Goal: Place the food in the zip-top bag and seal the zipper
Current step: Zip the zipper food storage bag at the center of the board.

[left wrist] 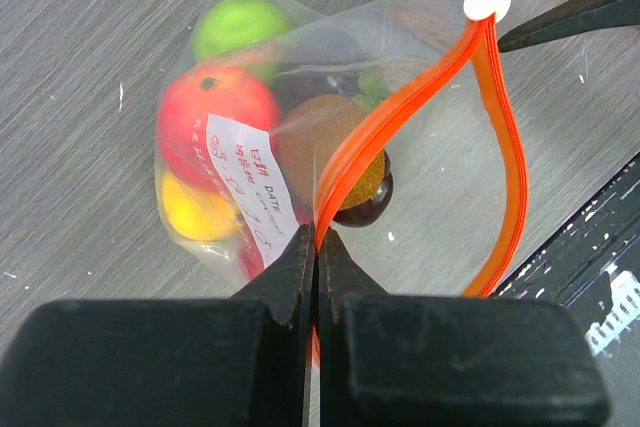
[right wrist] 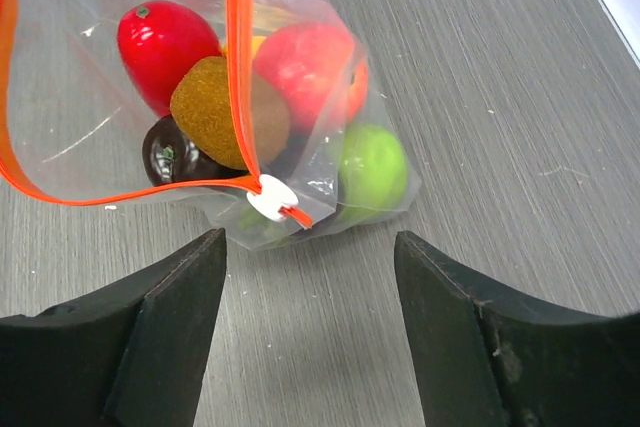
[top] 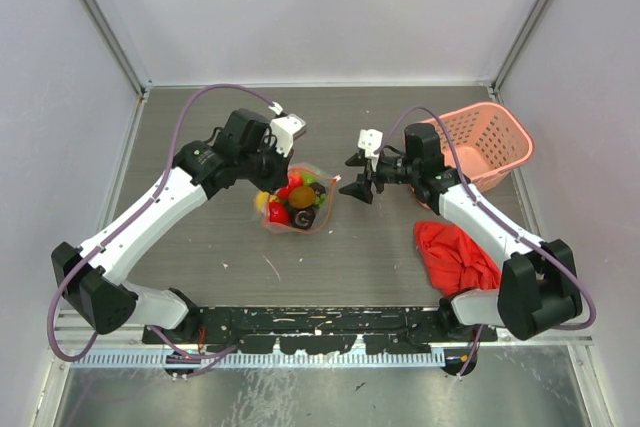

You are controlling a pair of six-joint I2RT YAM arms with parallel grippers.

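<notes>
The zip-top bag (top: 297, 199) is held up above the bench (top: 380, 247) near its centre, between the two grippers. It is clear, thin plastic with a white label (left wrist: 250, 182) bearing red print on one face. The zipper (left wrist: 400, 112) is a red-orange strip along the mouth. Its two tracks part into an open loop, so the mouth is unsealed over most of its width. A white slider (right wrist: 271, 197) sits at the end of the zipper nearest the right gripper.

The food (top: 292, 203) is inside the bag, bunched together:
- a green fruit (right wrist: 372, 165)
- a red-orange fruit (left wrist: 215, 102)
- a glossy red fruit (right wrist: 160, 42)
- a rough brown fruit (right wrist: 210, 107)
- a dark brown fruit (right wrist: 165, 152)
- a yellow fruit (left wrist: 195, 209)

The left gripper (left wrist: 316, 247) has its jaws pressed together, pinching the zipper at the end opposite the slider. The right gripper (right wrist: 310, 247) has its jaws spread, pointing at the slider end without touching it.

A pink lattice basket (top: 505, 147) stands at the right rear of the bench, well apart from the bag. A crumpled red cloth (top: 455, 255) lies on the bench to the right, nearer the arm bases.
</notes>
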